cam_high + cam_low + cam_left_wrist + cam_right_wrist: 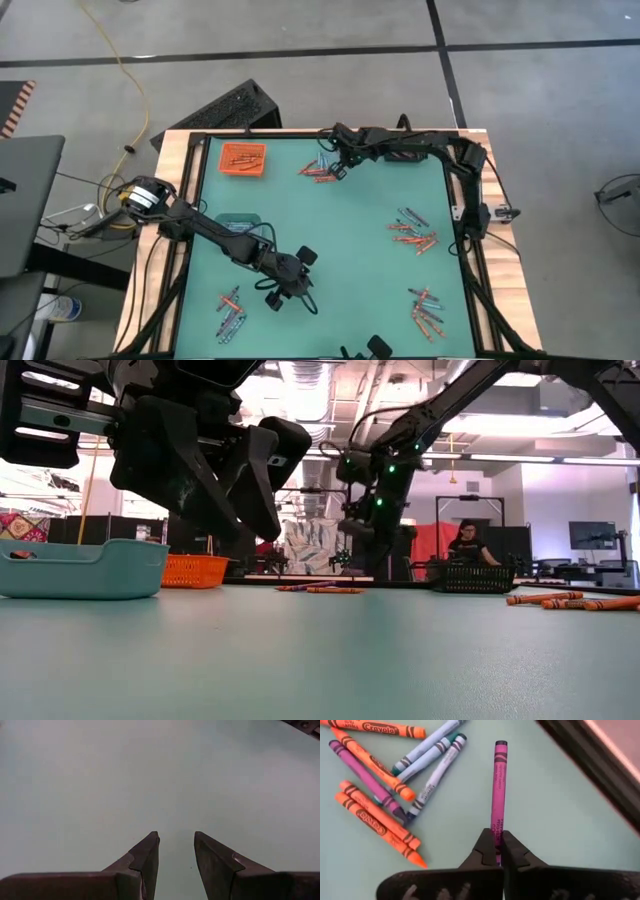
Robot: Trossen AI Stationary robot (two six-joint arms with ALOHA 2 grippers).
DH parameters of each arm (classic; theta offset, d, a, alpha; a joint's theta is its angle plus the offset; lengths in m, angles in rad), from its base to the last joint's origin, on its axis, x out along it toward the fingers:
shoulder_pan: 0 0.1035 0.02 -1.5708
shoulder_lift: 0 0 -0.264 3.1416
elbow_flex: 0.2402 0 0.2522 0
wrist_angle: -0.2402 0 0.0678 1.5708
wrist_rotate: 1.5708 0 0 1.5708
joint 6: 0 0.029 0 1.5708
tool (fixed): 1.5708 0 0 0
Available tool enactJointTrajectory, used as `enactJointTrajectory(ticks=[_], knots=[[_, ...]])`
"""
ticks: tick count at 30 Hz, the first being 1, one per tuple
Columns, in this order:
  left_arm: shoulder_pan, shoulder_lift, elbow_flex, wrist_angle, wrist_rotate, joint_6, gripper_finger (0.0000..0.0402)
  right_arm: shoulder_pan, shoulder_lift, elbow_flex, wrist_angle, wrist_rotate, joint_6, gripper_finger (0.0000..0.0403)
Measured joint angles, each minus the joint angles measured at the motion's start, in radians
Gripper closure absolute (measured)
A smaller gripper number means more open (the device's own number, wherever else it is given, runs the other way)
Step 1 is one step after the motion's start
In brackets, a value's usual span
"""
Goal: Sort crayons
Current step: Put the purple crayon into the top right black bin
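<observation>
Near the front the left gripper (290, 285) hangs spread and empty, with loose crayons (231, 312) on either side. At the back, the right gripper (499, 851) pinches one purple crayon (498, 795) beside an unsorted pile; sorting looks barely begun, with few in the orange tray (243, 159).

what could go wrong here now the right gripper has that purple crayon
1. The right gripper is shut on only one end of the purple crayon, so the long free end could pivot or slip when lifted.
2. The loose crayon pile lies close beside it; a sideways swing might scatter those crayons.
3. The left gripper hangs open over bare mat near the table's middle, but a carry toward the black basket should stay well clear of that arm.
</observation>
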Motion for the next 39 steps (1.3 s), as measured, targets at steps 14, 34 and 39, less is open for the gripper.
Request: enactJointTrajectory(ticks=[14,34,39], knots=[[0.000,0.000,0.000,-0.005,0.000,-0.001,0.0287,-0.013,-0.157,0.000,-0.367,0.207,-0.098,0.0403],[0.000,0.003,0.000,0.092,-0.013,0.042,0.0287,-0.266,-0.523,-0.308,-0.451,0.302,-0.358,0.0403],[0.000,0.003,0.000,0.118,-0.012,0.041,0.0287,-0.303,-0.522,-0.375,-0.399,0.301,-0.453,0.0403]])
